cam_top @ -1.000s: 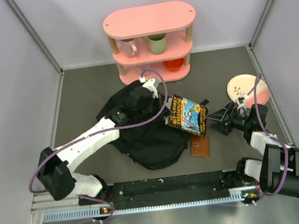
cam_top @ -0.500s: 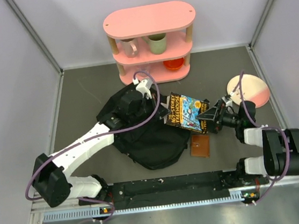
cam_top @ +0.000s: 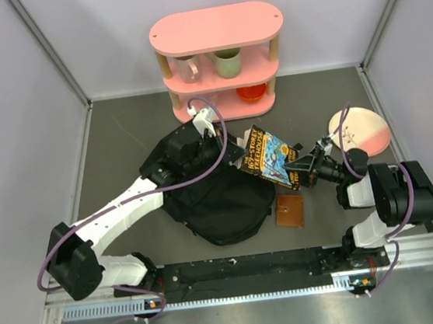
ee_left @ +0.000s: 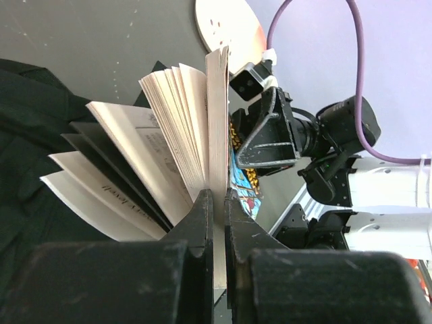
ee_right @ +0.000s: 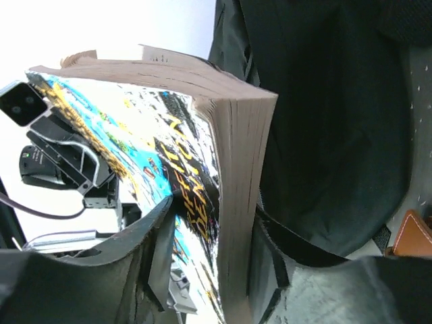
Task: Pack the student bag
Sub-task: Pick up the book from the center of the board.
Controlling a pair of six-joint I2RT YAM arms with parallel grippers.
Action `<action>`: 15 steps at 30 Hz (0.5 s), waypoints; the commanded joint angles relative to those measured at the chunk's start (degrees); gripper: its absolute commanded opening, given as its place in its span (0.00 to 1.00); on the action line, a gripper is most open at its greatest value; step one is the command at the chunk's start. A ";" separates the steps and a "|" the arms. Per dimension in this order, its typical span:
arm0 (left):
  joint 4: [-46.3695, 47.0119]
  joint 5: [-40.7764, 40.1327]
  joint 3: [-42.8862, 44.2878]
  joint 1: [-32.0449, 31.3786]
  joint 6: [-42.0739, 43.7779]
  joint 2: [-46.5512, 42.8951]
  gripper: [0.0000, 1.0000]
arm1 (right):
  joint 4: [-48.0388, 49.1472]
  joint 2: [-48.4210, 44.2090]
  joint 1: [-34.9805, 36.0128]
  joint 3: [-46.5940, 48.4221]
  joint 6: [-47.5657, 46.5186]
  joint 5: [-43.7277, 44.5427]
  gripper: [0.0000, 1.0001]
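Observation:
The student bag [cam_top: 213,197] lies slumped in the middle of the table and shows as black fabric in both wrist views [ee_left: 27,121] [ee_right: 324,101]. A paperback book [cam_top: 270,156] with a colourful cover hangs over the bag's right edge, held between both arms. My left gripper [cam_top: 234,143] [ee_left: 217,202] is shut on its cover and a few pages, so the other pages [ee_left: 182,135] fan out. My right gripper [cam_top: 300,172] [ee_right: 214,208] has its jaws round the book's [ee_right: 229,135] opposite edge, one finger on the bowed cover and one on the back.
A small brown wallet [cam_top: 290,211] [ee_right: 412,233] lies on the table just right of the bag. A pink and white plate [cam_top: 362,131] [ee_left: 226,27] sits at the right. At the back stands a pink shelf [cam_top: 217,29] with two mugs and a red bowl [cam_top: 253,93].
My right gripper has moved left from beside the plate to the book, and its jaws have closed in on the book's edge. The left gripper has kept its hold and tilted the book up.

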 commanded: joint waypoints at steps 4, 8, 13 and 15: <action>2.12 1.27 -0.02 -0.27 -0.74 -2.47 0.00 | 21.67 -5.56 1.16 -0.30 5.35 0.25 0.29; -0.26 -0.22 -0.19 0.00 -0.39 -3.17 0.00 | 19.04 -7.41 1.16 0.05 4.83 0.77 0.22; -5.62 -3.47 -2.64 0.09 -1.88 -4.84 0.51 | 5.35 -11.18 1.16 -0.47 -3.59 0.16 0.19; -5.45 -3.65 -5.01 0.09 -3.98 -5.54 0.67 | -3.16 -15.13 1.25 -0.39 -12.08 0.07 0.22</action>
